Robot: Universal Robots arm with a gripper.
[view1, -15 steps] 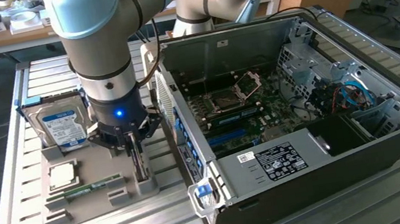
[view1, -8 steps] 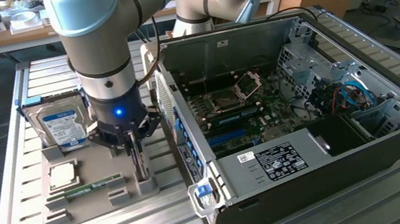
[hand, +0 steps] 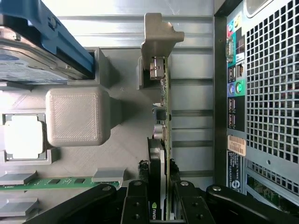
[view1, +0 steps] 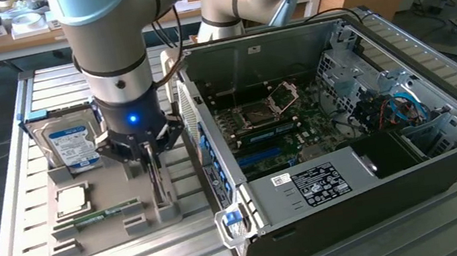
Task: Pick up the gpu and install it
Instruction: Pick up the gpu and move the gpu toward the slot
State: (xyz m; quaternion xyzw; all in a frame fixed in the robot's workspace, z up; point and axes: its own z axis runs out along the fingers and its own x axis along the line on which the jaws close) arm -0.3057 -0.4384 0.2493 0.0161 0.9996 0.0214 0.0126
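The gpu (hand: 164, 116) is a thin dark card standing on edge in a slot of the grey fixture (hand: 121, 116), its metal end by a grey post (hand: 159, 30). My gripper (hand: 161, 203) straddles the card's other end, and its black fingers (hand: 135, 203) press against both faces, shut on the card. In the exterior view the gripper (view1: 149, 155) hangs straight down over the gpu (view1: 157, 183), which still sits in the fixture (view1: 100, 239) beside the open PC case (view1: 339, 138).
On the fixture are a blue-labelled hard drive (view1: 73, 144), a CPU (view1: 71, 199) and a green RAM stick (view1: 97, 215). The case's perforated rear panel (hand: 266, 93) stands close beside the card. Inside the case, the motherboard (view1: 274, 128) lies exposed.
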